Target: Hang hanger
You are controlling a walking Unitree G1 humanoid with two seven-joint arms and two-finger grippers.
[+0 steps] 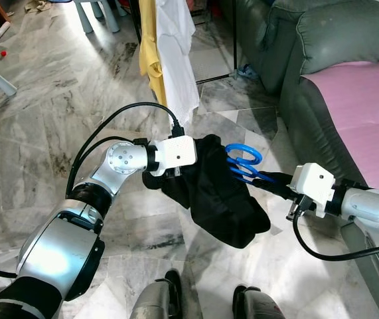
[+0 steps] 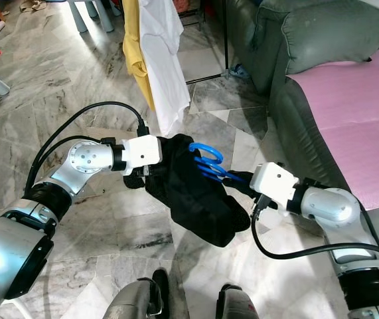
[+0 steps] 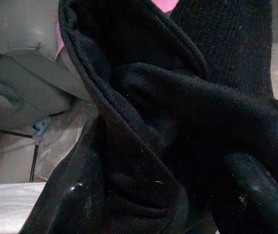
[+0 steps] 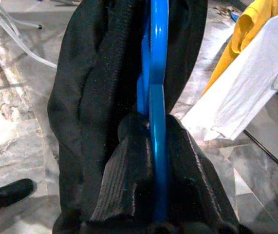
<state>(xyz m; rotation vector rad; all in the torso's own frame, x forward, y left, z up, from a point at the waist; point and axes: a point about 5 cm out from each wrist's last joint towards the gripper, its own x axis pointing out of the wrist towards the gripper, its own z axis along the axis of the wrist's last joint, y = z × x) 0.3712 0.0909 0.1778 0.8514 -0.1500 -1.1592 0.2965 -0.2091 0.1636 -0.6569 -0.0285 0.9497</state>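
Landmark: grey sofa (image 1: 322,46) with a pink cover (image 1: 368,113) on its seat.

Blue hanger (image 1: 244,161) is held in mid-air over the marble floor (image 1: 43,119), just in front of the sofa's near arm. A black garment (image 1: 219,193) is draped on it and sags below.

Right gripper (image 4: 153,165) reaches in from the sofa side. Its two black fingers (image 4: 121,175) are pressed together on the blue hanger bar, which runs straight between the pads.

Left gripper (image 3: 158,195) comes in from the side away from the sofa. Its fingers (image 3: 75,204) are buried in folds of the black garment with cloth bunched between them; they stand apart, not clamped on the fabric.

White shirt (image 1: 176,53) and yellow shirt (image 1: 151,53) hang on a black rack (image 1: 232,40) beside the sofa's far end, well apart from the hanger.

The robot's feet (image 1: 169,289) stand on the floor below the garment.
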